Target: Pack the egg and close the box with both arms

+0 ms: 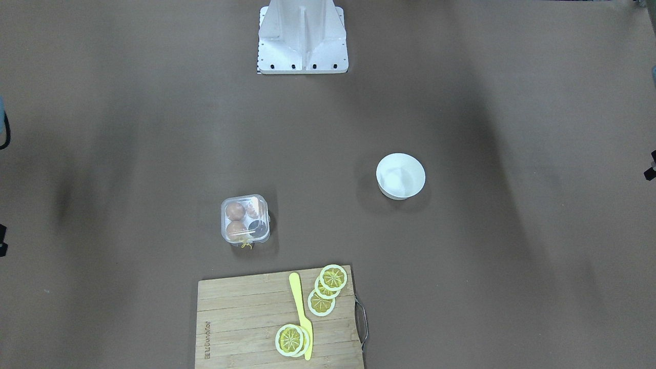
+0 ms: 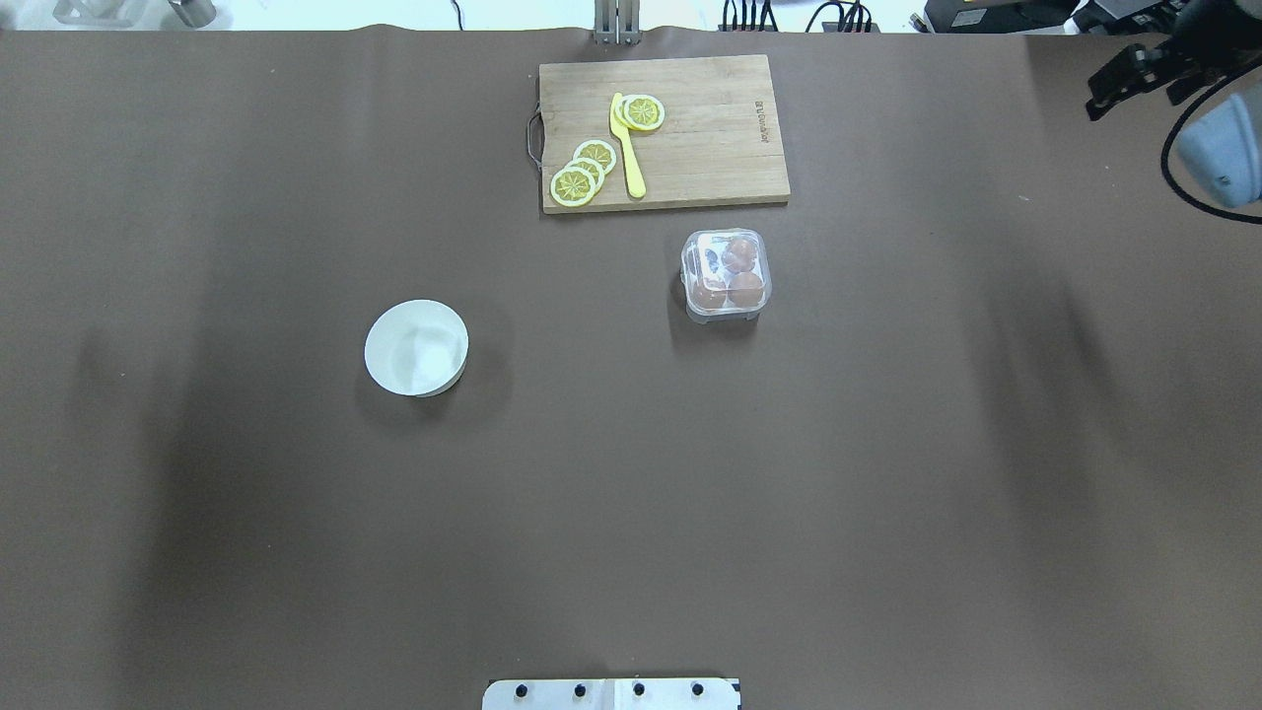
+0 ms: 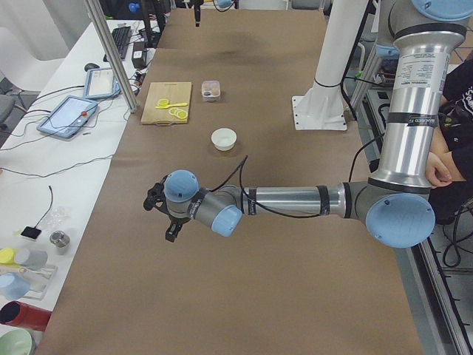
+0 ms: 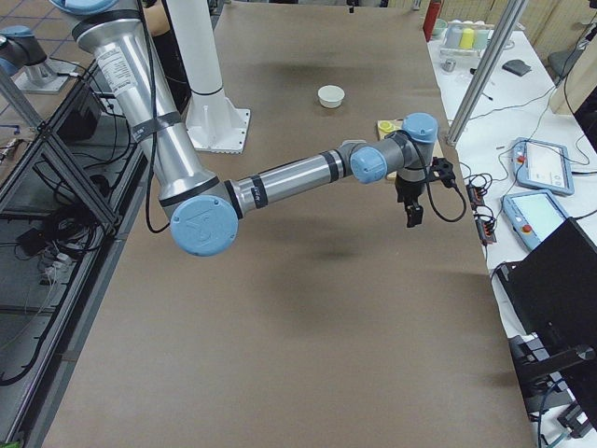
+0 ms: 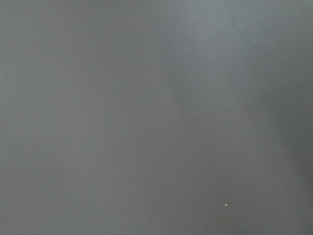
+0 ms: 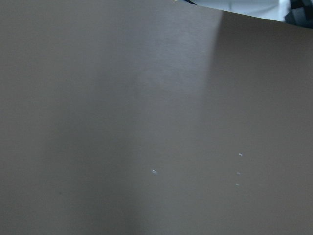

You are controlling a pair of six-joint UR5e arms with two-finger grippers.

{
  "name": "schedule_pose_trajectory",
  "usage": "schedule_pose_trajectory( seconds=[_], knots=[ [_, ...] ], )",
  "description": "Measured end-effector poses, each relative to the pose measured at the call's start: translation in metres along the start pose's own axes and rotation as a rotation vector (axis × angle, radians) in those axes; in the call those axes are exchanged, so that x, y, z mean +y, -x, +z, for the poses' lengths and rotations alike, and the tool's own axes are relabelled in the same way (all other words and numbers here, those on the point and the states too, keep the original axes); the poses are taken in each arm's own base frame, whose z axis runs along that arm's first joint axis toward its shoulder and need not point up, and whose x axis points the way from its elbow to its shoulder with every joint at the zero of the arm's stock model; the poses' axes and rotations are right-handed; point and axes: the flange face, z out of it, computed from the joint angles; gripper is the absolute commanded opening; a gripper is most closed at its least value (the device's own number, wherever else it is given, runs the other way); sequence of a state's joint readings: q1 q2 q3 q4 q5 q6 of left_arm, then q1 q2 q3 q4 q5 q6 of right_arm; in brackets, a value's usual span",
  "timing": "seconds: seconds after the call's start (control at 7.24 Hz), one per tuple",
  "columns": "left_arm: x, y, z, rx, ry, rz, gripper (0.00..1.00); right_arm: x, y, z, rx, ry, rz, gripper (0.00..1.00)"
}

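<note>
The clear box [image 1: 245, 219] stands on the brown table with its lid down over the cells and a yellow string [image 1: 246, 245] at its front. It also shows in the overhead view [image 2: 727, 274]. Three brown eggs lie inside it, such as one egg [image 1: 234, 210]; the fourth cell looks dark. My left gripper [image 3: 171, 229] hangs far from the box at the table's left end. My right gripper [image 4: 411, 213] hangs at the right end. Both are open. The left wrist view shows only bare table; the right one also shows the table's edge.
A white bowl [image 1: 401, 176] stands empty, apart from the box. A wooden cutting board [image 1: 230, 318] with lemon slices [image 1: 328, 289] and a yellow knife [image 1: 300, 312] lies at the table edge near the box. The robot's white base [image 1: 302, 38] is opposite.
</note>
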State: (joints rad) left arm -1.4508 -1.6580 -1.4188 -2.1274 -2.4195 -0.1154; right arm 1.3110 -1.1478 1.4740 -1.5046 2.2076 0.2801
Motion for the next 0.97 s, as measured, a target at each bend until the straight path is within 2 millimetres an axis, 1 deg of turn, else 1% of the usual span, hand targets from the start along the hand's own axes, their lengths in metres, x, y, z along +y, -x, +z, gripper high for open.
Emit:
schedule_pose_trajectory(
  seconds=[0.14,0.28,0.41,0.55,0.69,0.83,0.97],
  knots=[
    [0.0,0.0,-0.001,-0.001,0.0,0.001,0.97,0.007,-0.037,-0.003,0.016,0.022,0.034,1.0],
    [0.0,0.001,-0.001,-0.002,0.001,0.0,0.97,0.018,-0.064,0.001,0.027,0.036,0.055,1.0],
    [0.001,0.002,-0.001,-0.005,0.006,-0.005,0.97,0.029,-0.082,0.004,0.033,0.044,0.063,1.0],
    [0.003,0.004,0.0,-0.012,0.015,-0.016,0.97,0.044,-0.099,0.013,0.035,0.061,0.077,1.0],
    [0.004,0.006,0.002,-0.017,0.022,-0.023,0.97,0.057,-0.111,0.021,0.036,0.074,0.087,1.0],
    [0.004,0.007,0.002,-0.02,0.026,-0.027,0.97,0.064,-0.116,0.025,0.036,0.08,0.093,1.0],
    [0.005,0.007,0.003,-0.023,0.027,-0.029,0.97,0.067,-0.118,0.026,0.034,0.083,0.095,1.0]
  ],
)
